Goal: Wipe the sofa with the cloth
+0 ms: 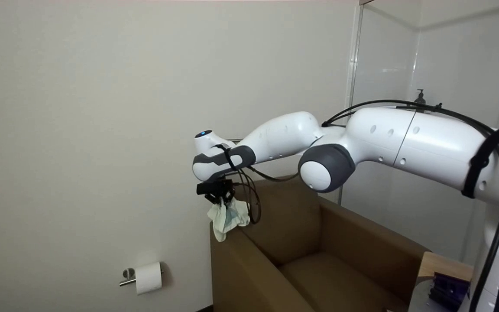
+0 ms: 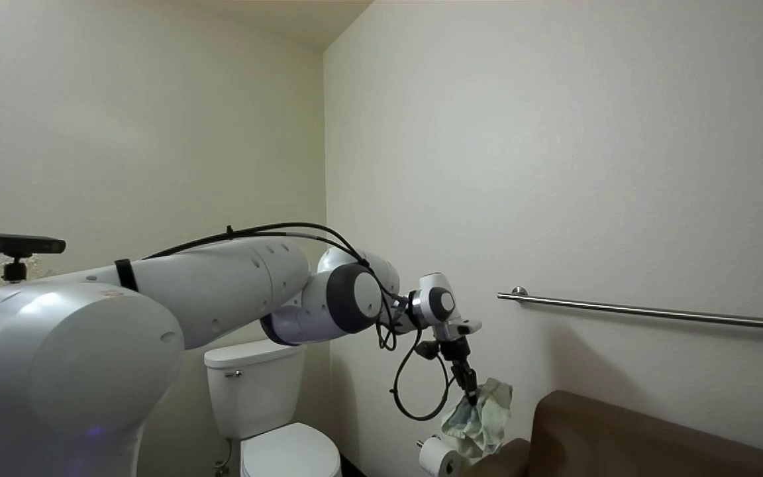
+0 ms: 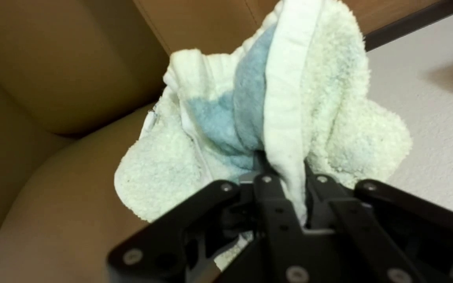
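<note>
Your gripper (image 3: pixel 284 169) is clamped on the cloth (image 3: pixel 246 102). In the wrist view, note the pale hem pinched between the two fingers (image 3: pixel 273 204), with the rest of the fabric bunched out to either side. The cloth is whitish green with blue-grey areas.

In both exterior views, you see the cloth hang in loose folds at the fingertips. In an exterior view, its lower end overlaps the rear of an armrest (image 1: pixel 258 268) of the brown sofa (image 1: pixel 325 275), next to the backrest (image 1: pixel 286 212). You cannot tell from these views whether it touches the upholstery.

Above the gripper, black cables (image 1: pixel 256 208) loop from the wrist of your white arm (image 1: pixel 375 134), which extends over the sofa.

Beside the sofa, the wall (image 1: pixel 80 130) carries a toilet paper roll (image 1: pixel 148 278) on a metal holder (image 1: pixel 128 274). In an exterior view, locate the towel bar (image 2: pixel 646 312), mounted above the backrest, and the white toilet (image 2: pixel 255 391), well apart from the sofa.
</note>
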Motion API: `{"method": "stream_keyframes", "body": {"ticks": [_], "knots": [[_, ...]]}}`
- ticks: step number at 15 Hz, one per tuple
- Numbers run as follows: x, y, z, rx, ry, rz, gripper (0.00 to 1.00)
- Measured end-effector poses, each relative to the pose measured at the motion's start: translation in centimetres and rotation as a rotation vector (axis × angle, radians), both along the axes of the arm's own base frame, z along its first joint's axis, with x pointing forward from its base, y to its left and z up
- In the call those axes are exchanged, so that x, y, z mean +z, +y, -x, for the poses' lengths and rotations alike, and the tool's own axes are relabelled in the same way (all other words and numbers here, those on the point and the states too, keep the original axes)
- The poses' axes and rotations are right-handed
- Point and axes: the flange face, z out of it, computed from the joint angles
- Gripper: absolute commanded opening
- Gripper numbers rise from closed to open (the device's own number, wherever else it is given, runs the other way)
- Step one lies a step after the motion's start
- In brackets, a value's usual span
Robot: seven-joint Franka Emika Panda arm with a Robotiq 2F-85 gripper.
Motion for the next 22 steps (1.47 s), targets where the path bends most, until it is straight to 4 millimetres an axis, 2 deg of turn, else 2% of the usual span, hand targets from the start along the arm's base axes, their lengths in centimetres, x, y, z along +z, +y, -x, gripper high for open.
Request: {"method": "stream_keyframes", "body": {"ticks": [2, 5, 8, 13, 16, 18, 22], "knots": [[1.0, -0.3, 0.6, -0.03, 0.066, -0.005, 0.08], [0.0, -0.9, 2.4, -0.085, 0.207, -0.026, 0.08], [-3.3, -1.1, 4.6, -0.131, 0.346, -0.081, 0.08], [-10.6, -0.7, 8.7, -0.185, 0.514, -0.217, 0.08], [-14.4, -1.7, 11.0, -0.22, 0.558, -0.254, 0.08], [-15.4, -2.8, 11.6, -0.237, 0.554, -0.281, 0.08], [-15.4, -3.8, 11.4, -0.231, 0.536, -0.336, 0.08]]}}
